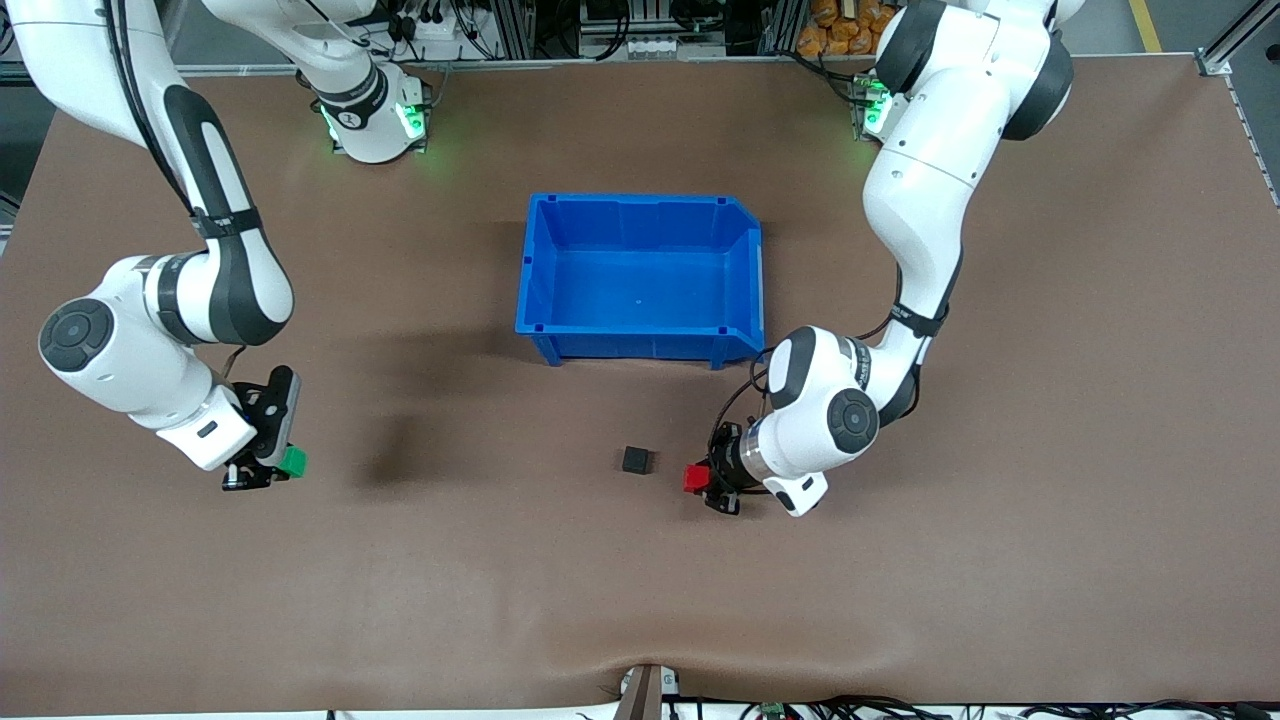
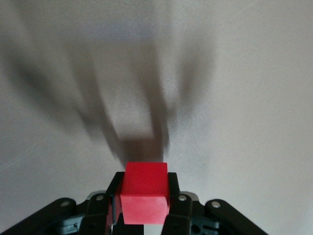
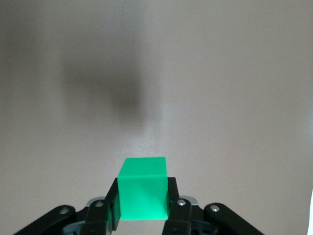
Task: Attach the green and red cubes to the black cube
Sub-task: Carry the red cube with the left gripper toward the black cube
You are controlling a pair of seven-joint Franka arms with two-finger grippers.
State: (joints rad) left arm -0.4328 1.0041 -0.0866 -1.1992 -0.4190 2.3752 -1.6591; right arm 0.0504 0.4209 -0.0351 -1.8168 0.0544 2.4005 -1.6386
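Brown matting covers the table (image 1: pixel 600 600), with a shelving frame and cables along the robots' edge; no brand, label or writing can be read on any item, only green lights glowing at both arm bases. Left gripper (image 1: pixel 705 480) (image 2: pixel 145 200) is clamped on the red cube (image 1: pixel 694 478) (image 2: pixel 145 193), which sits between its two fingers (image 2: pixel 172 191) and juts past their tips; it is lifted over the mat, as the shadow below it in the left wrist view shows. Black cube (image 1: pixel 635 459) rests on the mat just beside this gripper, toward the right arm's end of the table, apart from the red cube and untouched. Right gripper (image 1: pixel 270 468) (image 3: pixel 143 203) is closed on the green cube (image 1: pixel 292 461) (image 3: pixel 143 188), held the same way between the fingertips (image 3: pixel 172 193), over bare mat well apart from the black cube at the right arm's end. Blue bin (image 1: pixel 640 205) stands farther from the front camera than the black cube, with nothing seen in it
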